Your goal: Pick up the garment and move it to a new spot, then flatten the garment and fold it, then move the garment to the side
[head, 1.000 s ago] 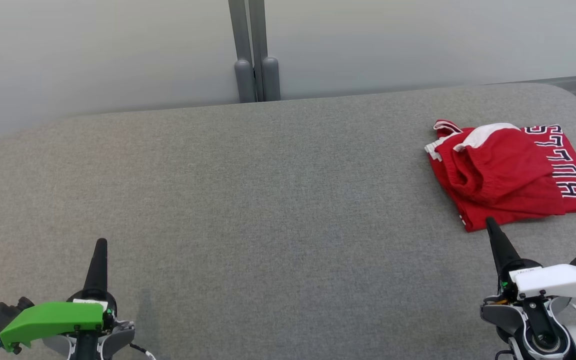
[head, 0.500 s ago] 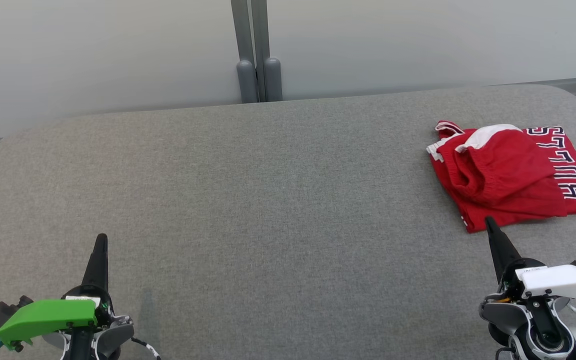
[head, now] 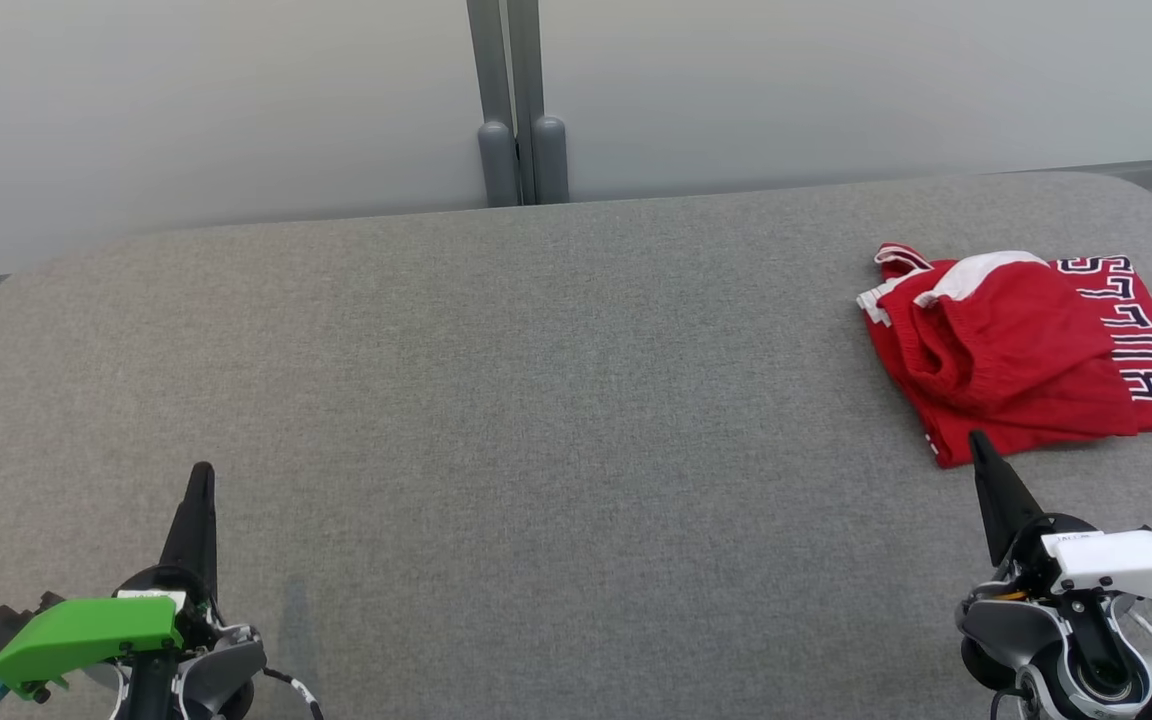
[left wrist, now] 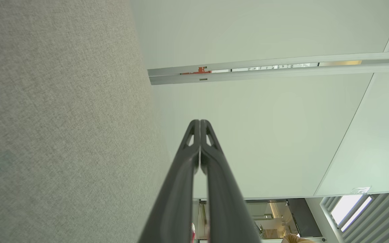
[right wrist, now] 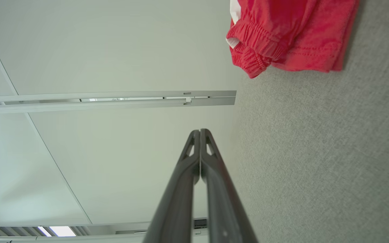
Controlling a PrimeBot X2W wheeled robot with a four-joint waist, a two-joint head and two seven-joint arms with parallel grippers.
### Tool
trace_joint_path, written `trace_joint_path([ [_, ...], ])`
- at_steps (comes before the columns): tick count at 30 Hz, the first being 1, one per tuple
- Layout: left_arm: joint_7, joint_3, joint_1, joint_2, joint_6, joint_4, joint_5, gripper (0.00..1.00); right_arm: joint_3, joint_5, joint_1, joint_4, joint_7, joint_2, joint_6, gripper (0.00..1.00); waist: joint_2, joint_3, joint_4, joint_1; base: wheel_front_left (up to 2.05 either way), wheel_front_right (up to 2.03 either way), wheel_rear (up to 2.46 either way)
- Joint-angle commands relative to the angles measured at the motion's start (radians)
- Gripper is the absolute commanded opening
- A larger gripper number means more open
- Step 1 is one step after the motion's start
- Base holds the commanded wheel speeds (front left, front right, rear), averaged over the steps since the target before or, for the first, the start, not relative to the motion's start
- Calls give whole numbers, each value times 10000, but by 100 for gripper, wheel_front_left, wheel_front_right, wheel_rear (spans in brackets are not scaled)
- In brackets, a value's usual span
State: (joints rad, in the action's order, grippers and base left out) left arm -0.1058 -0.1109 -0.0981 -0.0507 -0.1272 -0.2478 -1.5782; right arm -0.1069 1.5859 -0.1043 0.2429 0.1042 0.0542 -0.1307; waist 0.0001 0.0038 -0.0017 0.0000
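Folded red garment (head: 1021, 350) at right, long axis left-right, on grey felt worktop (head: 536, 400); pale wall panels (head: 236, 100) behind. Pinched closed: left claw (head: 201, 478), right claw (head: 978, 445).

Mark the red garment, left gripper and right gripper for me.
red garment (head: 1021, 345), head view, on the folded red top layer.
left gripper (head: 200, 476), head view, at the tip of its shut jaws.
right gripper (head: 978, 444), head view, at the tip of its shut jaws.

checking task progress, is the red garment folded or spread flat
Folded, loosely: the red garment lies as a compact stack of overlapping layers on the grey surface, its elastic waistband bunched on top, not spread flat.
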Motion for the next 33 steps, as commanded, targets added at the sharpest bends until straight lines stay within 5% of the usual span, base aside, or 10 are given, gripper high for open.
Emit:
trace_joint_path([
  [1, -80, -47, -172, 5, -62, 38, -220, 0, -47, 174, -61, 23, 74, 3, 0, 0, -1, -2, 5, 0, 0, 0, 0],
  [33, -122, -50, -162, 4, -59, 36, -348, 0, -82, 306, -62, 30, 122, -31, 0, 0, -1, -7, 17, 0, 0, 0, 0],
])
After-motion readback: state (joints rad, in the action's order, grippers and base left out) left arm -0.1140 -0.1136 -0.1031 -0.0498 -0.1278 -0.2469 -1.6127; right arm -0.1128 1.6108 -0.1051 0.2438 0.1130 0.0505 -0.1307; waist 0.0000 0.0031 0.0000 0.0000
